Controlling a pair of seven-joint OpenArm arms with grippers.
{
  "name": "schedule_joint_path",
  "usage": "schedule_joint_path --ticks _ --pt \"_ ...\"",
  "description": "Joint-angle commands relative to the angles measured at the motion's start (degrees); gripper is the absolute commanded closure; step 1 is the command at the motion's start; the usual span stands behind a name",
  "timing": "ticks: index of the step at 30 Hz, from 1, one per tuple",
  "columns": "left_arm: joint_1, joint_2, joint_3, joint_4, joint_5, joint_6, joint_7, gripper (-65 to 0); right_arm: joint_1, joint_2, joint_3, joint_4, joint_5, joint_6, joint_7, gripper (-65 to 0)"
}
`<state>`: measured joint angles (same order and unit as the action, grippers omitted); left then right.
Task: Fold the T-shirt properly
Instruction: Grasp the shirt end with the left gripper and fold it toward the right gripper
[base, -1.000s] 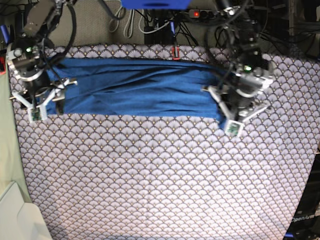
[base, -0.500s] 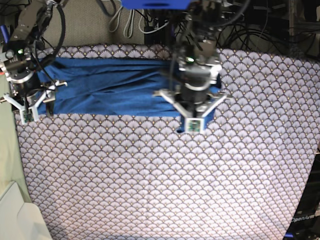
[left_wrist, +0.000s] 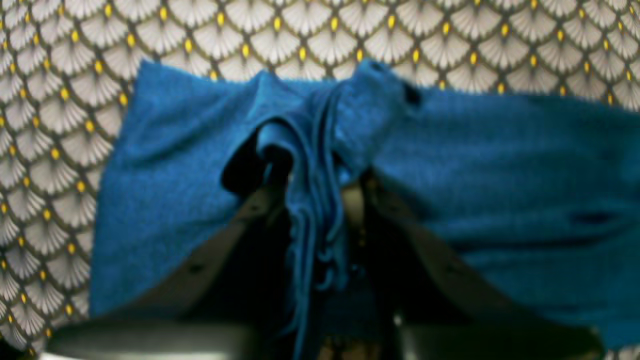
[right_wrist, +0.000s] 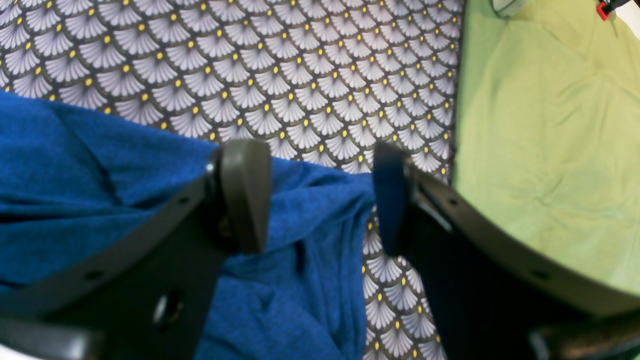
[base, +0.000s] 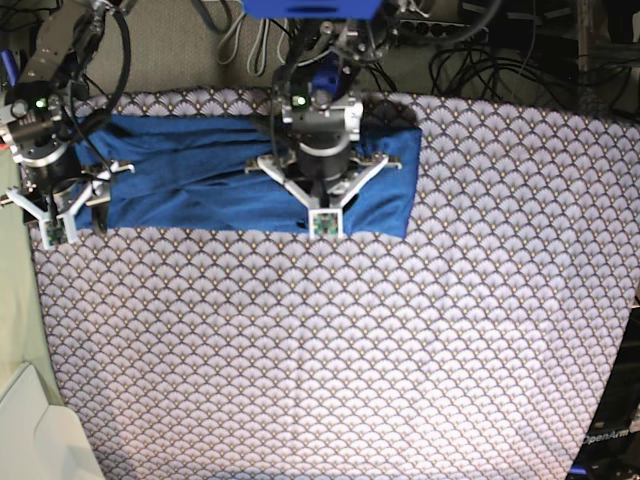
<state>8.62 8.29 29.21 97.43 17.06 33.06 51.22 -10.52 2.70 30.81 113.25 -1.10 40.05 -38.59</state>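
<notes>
**Two arms, one clamped, one spread**

The left arm reaches down from the top centre of the base frame, its wrist pointing toward the lower edge. The left gripper (base: 321, 222) sits just left of centre in the upper third; in its wrist view, the left gripper (left_wrist: 316, 192) has its jaws drawn close together, pinching a bunched fold of the T-shirt (left_wrist: 500, 165) between them.

The right arm comes in at the upper left corner of the base frame. The right gripper (base: 55, 215) hangs near the left edge; its wrist view shows the right gripper (right_wrist: 320, 200) with jaws spread wide apart.
</notes>
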Motion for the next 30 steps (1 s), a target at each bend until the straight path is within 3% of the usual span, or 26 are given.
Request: schedule_joint_path --ticks 1,8,11,21,22,25,30 --pt "-0.84 0.71 0.28 0.46 -1.1 0.48 -0.98 -0.3 0.37 0.42 0.18 1.17 0.97 -0.05 1.18 -33.2" --pt "-5.41 0.71 0.02 -2.35 -19.74 0.66 -0.89 -0.3 0.37 0.33 0.18 1.17 0.97 -0.05 1.18 -33.2" --pt "-5.85 0.71 -0.07 -3.76 -24.84 0.66 -0.89 -0.2 0.37 0.33 0.18 1.17 0.97 -0.05 1.18 -33.2" --pt "-6.73 0.71 0.19 -4.28 -27.65 0.74 -1.6 -0.1 -0.25 0.25 0.18 1.17 0.97 -0.05 1.18 -33.2" --pt "-7.08 0.71 0.19 -4.28 -27.65 1.27 -1.6 -0.1 -0.25 0.25 0.18 1.17 0.97 -0.05 1.18 -33.2" --pt "-7.35 0.71 0.28 -4.11 -27.83 6.94 -3.35 -0.1 -0.25 0.25 0.18 1.17 0.97 -0.05 1.18 -33.3" --pt "-9.02 0.71 3.71 -4.81 -32.14 6.94 -6.96 -0.1 -0.25 0.16 0.18 1.17 0.97 -0.05 1.18 -33.3"
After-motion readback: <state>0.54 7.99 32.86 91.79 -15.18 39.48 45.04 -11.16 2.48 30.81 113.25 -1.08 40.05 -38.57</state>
